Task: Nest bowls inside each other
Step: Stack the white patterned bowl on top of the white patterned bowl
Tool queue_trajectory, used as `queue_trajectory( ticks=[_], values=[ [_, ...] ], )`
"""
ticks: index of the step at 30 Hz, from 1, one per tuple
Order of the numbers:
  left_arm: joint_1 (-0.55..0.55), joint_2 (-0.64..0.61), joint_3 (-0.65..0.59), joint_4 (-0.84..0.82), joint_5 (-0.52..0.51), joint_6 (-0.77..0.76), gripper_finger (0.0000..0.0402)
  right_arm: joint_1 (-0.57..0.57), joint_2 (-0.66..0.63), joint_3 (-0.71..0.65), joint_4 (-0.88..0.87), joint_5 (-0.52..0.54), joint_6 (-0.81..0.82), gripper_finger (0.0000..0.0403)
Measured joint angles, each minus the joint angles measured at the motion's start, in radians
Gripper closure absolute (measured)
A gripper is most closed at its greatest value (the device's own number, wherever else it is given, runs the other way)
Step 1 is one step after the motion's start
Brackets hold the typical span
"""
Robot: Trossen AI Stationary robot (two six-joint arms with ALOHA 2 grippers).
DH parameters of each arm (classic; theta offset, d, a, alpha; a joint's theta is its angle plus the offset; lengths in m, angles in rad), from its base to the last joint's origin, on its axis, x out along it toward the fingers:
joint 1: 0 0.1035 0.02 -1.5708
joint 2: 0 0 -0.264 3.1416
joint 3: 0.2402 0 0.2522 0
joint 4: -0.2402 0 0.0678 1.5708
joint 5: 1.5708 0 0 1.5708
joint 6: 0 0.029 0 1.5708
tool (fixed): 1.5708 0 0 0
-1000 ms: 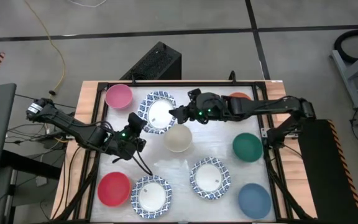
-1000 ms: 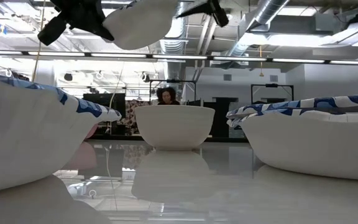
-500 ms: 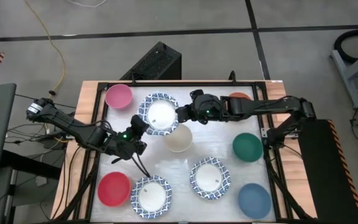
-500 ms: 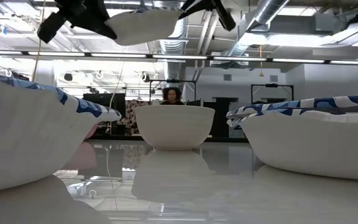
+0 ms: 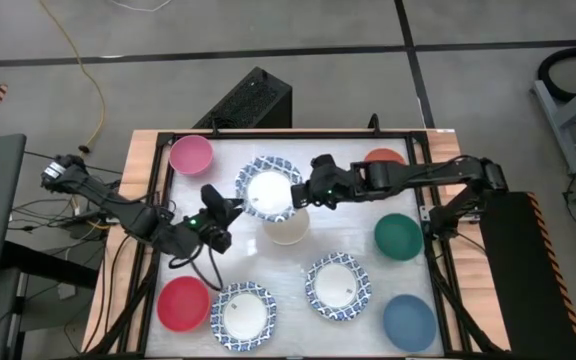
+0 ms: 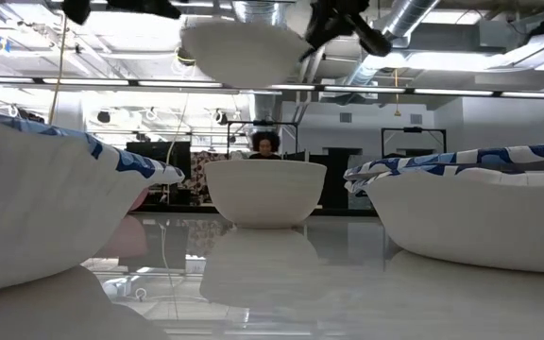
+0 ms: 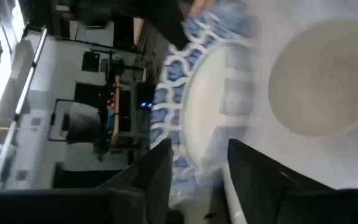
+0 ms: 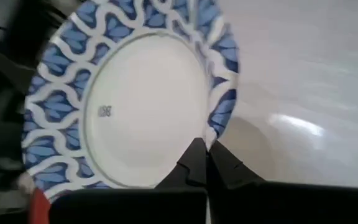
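A white bowl with a blue patterned rim [image 5: 266,190] hangs in the air over the cream bowl [image 5: 288,230], which stands on its base mid-table. My right gripper [image 5: 300,196] is shut on the patterned bowl's right rim. My left gripper [image 5: 230,208] stands open just left of that bowl, apart from it in the low view [image 6: 126,8]. In the left wrist view its two fingers [image 7: 157,171] are spread with the blue rim [image 7: 173,106] beyond them. My right gripper pinches the patterned bowl's rim [image 8: 219,124] between its two fingertips, on the side toward the table's right edge. The fingers come from the right, slanting down. The bowl [image 6: 244,52] hangs clear of the table, mouth up and nearly level.
On the table stand a pink bowl [image 5: 190,155], an orange one [image 5: 385,157] half under my right arm, a teal one [image 5: 398,236], a red one [image 5: 183,302], a blue one [image 5: 409,322] and two patterned ones [image 5: 244,312] [image 5: 337,285]. A person sits far behind [image 6: 264,144].
My right gripper has tipped down and shut on the patterned bowl's right rim. My left gripper has opened, let go of the bowl and risen a little. The bowl has levelled out and shifted right, over the cream bowl.
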Motion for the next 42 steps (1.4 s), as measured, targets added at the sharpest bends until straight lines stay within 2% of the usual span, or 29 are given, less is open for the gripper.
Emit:
queue_trajectory(
  ticks=[3, 9, 13, 17, 21, 24, 29, 32, 42],
  values=[
    [-0.025, -0.036, 0.000, 0.014, -0.013, -0.103, 0.0232, 0.028, -0.002, 0.000, -0.069, 0.002, 0.032, 0.0397],
    [-0.043, -0.167, 0.023, 0.016, 0.002, -0.504, 0.0224, 0.193, -0.033, 0.000, -0.235, 0.056, 0.209, 0.0398],
    [-0.043, -0.285, 0.022, 0.011, 0.076, -0.729, 0.0223, 0.359, -0.045, 0.000, -0.360, 0.151, 0.428, 0.0398],
    [-0.043, -0.387, 0.022, 0.013, 0.129, -0.861, 0.0223, 0.520, -0.054, -0.053, -0.456, 0.206, 0.727, 0.0398],
    [-0.043, -0.440, 0.022, 0.001, 0.146, -0.907, 0.0223, 0.652, -0.057, -0.137, -0.463, 0.257, 0.988, 0.0399],
    [-0.043, -0.452, 0.022, -0.017, 0.147, -0.914, 0.0223, 0.725, -0.055, -0.205, -0.419, 0.271, 1.099, 0.0399],
    [-0.042, -0.439, 0.022, -0.033, 0.134, -0.916, 0.0223, 0.751, -0.054, -0.325, -0.206, 0.277, 1.110, 0.0399],
    [-0.042, -0.422, 0.022, -0.034, 0.134, -0.925, 0.0223, 0.750, -0.052, -0.382, -0.146, 0.279, 1.124, 0.0399],
    [-0.042, -0.375, 0.022, -0.035, 0.134, -0.961, 0.0223, 0.793, -0.063, -0.384, -0.144, 0.280, 1.133, 0.0399]
  ],
)
